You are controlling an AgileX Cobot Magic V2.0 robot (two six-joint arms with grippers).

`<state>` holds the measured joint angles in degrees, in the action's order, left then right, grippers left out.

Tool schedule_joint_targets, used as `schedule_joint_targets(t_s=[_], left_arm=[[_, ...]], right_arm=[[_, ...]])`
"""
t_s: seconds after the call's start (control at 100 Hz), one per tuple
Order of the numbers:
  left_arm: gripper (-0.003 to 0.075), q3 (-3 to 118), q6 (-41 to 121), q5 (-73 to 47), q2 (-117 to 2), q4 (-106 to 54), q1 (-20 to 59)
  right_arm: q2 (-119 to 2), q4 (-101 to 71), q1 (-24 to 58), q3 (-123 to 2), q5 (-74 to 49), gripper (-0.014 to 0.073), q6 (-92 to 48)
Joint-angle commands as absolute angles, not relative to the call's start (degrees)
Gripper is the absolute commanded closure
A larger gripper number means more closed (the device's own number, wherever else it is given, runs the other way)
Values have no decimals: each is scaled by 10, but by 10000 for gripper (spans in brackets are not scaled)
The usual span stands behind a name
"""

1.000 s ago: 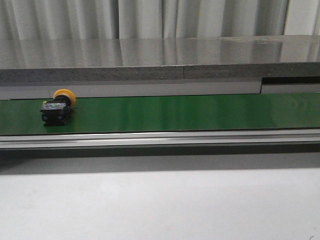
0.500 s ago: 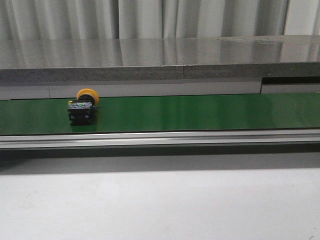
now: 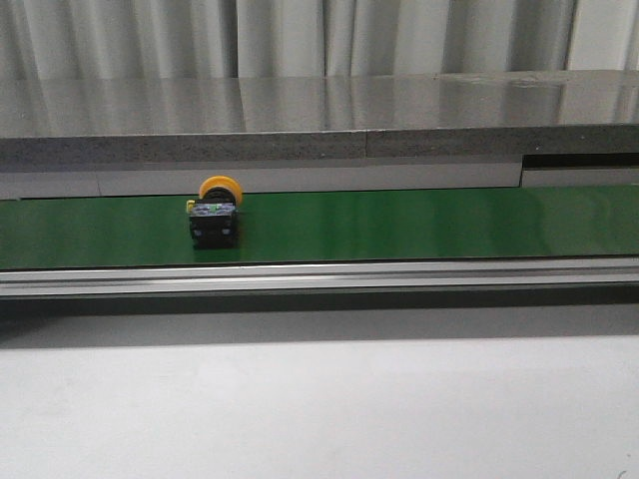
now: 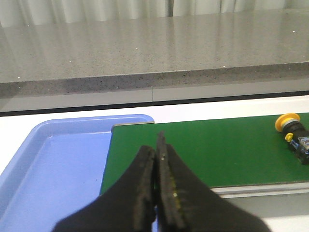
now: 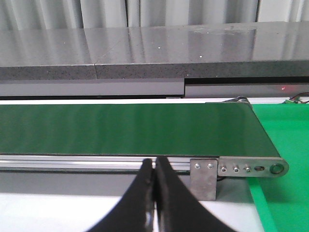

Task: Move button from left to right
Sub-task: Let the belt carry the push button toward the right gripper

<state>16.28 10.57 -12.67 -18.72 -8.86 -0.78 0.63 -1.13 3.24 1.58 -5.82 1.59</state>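
Note:
The button point(image 3: 215, 215), a yellow ring on a black boxy body with a small green mark on top, lies on the green conveyor belt point(image 3: 399, 225) left of the middle in the front view. It also shows in the left wrist view point(image 4: 294, 137), far to one side of the left gripper. My left gripper point(image 4: 157, 145) is shut and empty over the belt's left end. My right gripper point(image 5: 155, 166) is shut and empty in front of the belt's right end point(image 5: 145, 128). Neither gripper shows in the front view.
A blue tray point(image 4: 53, 169) lies at the belt's left end. A green surface point(image 5: 285, 140) lies past the belt's right end, by a metal bracket point(image 5: 203, 176). A grey stone ledge point(image 3: 319, 115) runs behind the belt. A metal rail point(image 3: 319, 274) edges its front.
The button has moved steadily to the right along the belt, from near the far left to left of the middle. No gripper has come into the front view.

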Motion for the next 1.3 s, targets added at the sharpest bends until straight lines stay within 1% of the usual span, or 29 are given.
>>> schedule_joint_targets(t_s=[0.0, 0.28, 0.43, 0.61, 0.84, 0.94, 1.06, 1.29], left_arm=[[741, 179, 102, -77, -191, -96, -4], [741, 179, 102, -77, -191, -96, -4], [741, 179, 102, -77, -191, -96, -4], [741, 179, 102, -77, -191, -96, -4], [741, 179, 102, -77, -191, -96, -4], [741, 179, 102, -78, -191, -96, -4], [741, 179, 102, -78, -191, -96, -4], [741, 179, 102, -78, -191, -96, -4]], right_arm=[[14, -6, 34, 6, -10, 662, 16], [14, -6, 34, 6, -4, 662, 16], [14, -6, 34, 4, 33, 662, 16], [13, -6, 34, -35, 17, 662, 16], [11, -6, 34, -130, -117, 662, 16], [-7, -6, 34, -175, -174, 662, 16], [-59, -6, 34, -230, -236, 662, 16], [-207, -7, 34, -345, -373, 662, 16]])
